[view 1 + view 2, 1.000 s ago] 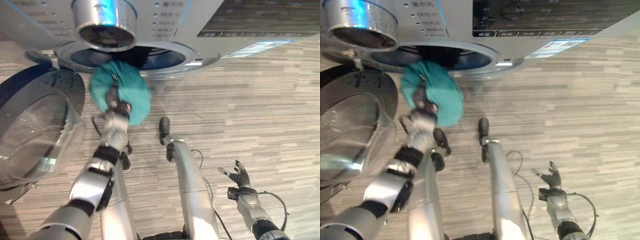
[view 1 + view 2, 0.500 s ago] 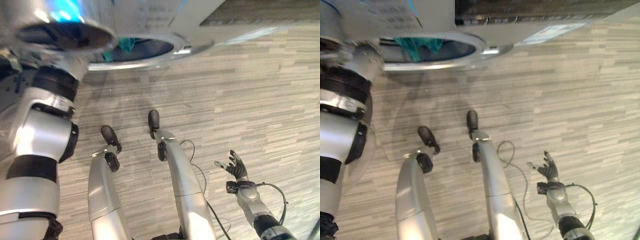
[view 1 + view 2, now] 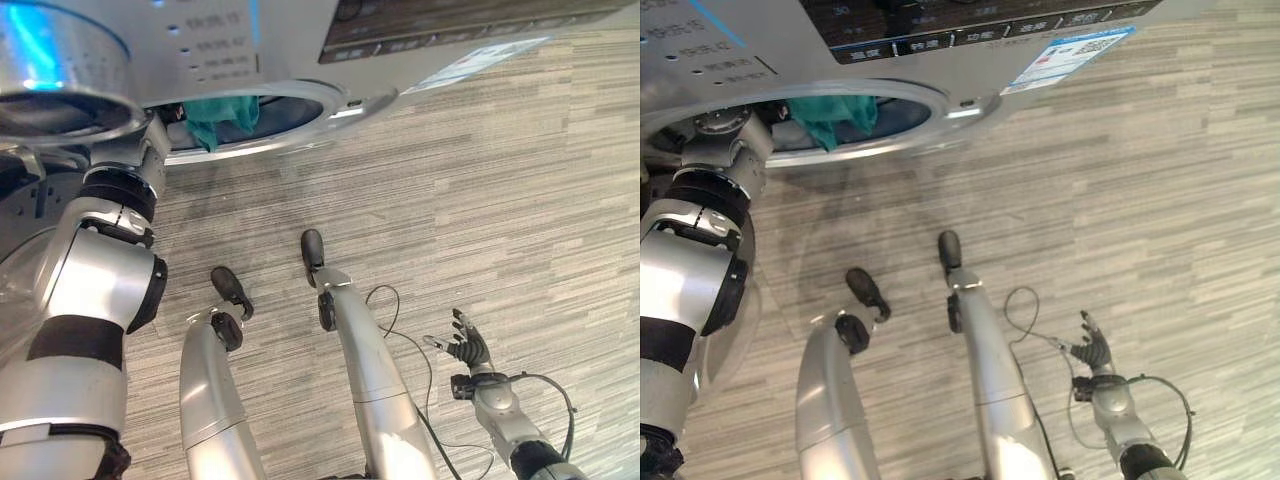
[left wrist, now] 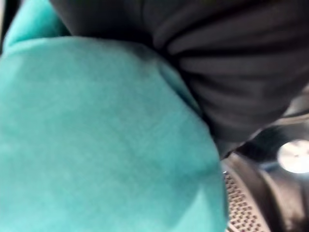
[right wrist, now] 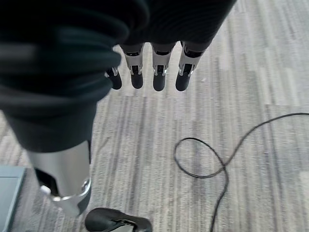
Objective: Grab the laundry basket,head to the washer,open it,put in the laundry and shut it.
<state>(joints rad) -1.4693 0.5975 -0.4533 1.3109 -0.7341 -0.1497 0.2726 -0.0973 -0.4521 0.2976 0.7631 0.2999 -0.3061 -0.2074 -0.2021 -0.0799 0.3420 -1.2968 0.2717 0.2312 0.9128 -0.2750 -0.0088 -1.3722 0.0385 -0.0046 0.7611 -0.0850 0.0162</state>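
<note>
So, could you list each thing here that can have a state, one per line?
washer: front opening uncovered.
washer door: swung open, at the robot's left.
teal laundry: partly inside the drum, one fold hanging over the rim.
left hand: reaching into the drum behind the laundry, fingers hidden.
right hand: open, fingers spread, holding nothing, over the floor.

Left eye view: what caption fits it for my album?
Left arm reaches into the washer opening with teal laundry; right hand open over the floor.
</note>
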